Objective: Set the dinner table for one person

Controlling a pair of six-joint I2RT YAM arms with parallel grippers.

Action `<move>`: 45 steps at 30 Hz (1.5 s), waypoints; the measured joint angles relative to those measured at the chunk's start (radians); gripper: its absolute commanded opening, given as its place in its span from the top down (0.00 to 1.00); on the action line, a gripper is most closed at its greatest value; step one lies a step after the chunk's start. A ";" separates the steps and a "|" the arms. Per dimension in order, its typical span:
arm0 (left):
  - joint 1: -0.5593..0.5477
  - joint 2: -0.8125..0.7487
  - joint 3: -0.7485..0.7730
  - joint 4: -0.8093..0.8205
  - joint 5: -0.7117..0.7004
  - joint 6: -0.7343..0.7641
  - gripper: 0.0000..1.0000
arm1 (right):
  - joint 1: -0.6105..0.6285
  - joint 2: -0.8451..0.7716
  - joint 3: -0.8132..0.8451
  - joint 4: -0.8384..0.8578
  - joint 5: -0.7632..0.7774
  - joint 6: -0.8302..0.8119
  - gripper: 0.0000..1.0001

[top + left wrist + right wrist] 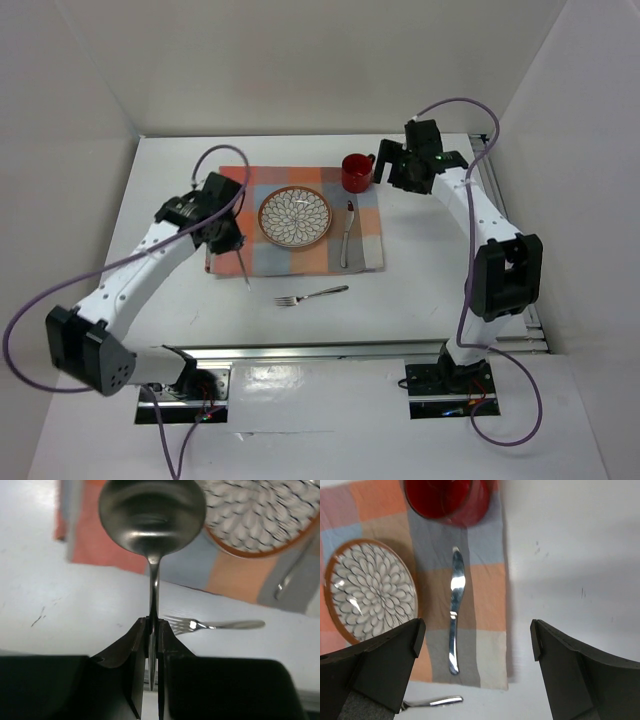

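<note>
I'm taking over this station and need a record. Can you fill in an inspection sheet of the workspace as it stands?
Surface: white table with a checked cloth on it; metal rail along the near edge.
Job's things: plate and knife on the cloth, knife right of plate; red mug at its far right corner; fork on bare table.
Clutter: nothing seen.
Grippers: left gripper shut on the spoon handle; right gripper open, empty.
Cables: purple cables loop off both arms.
Surroundings: white walls.
</note>
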 measured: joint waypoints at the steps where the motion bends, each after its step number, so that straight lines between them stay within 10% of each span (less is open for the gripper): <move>1: -0.026 0.050 0.059 0.010 0.011 0.022 1.00 | -0.002 -0.005 -0.024 0.002 -0.002 0.000 0.00; 20: -0.302 1.016 0.920 0.132 0.380 0.107 1.00 | -0.189 -0.565 -0.462 -0.085 -0.065 0.116 0.00; 33: -0.313 1.210 1.043 0.164 0.359 0.043 1.00 | -0.199 -0.573 -0.492 -0.107 -0.049 0.132 0.00; 40: -0.312 1.224 1.044 0.183 0.358 0.032 0.46 | -0.199 -0.569 -0.492 -0.110 -0.051 0.132 0.00; 45: -0.312 1.212 1.026 0.222 0.352 0.039 0.36 | -0.199 -0.568 -0.492 -0.113 -0.053 0.132 0.00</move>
